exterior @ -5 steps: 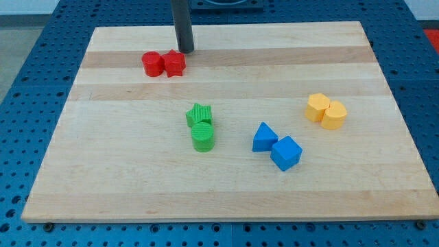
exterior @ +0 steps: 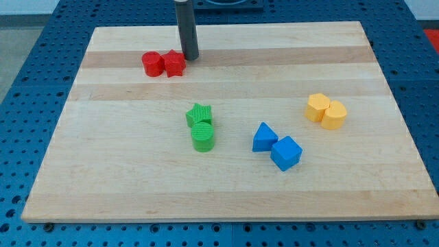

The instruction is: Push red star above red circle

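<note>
The red star [exterior: 175, 64] lies near the view's top left of the wooden board, touching the red circle [exterior: 153, 64] on its left. My tip [exterior: 190, 56] stands just right of the red star and slightly above it, close to or touching its upper right edge. The dark rod rises from there out of the view's top.
A green star [exterior: 199, 114] and a green circle [exterior: 203, 136] sit together at the board's middle. Two blue blocks [exterior: 276, 146] lie right of them. Two yellow blocks [exterior: 326, 111] lie at the view's right. The board's top edge [exterior: 274, 25] is close behind my tip.
My tip has moved a little down and to the right, closer to the red star's right side. The blocks have not visibly moved.
</note>
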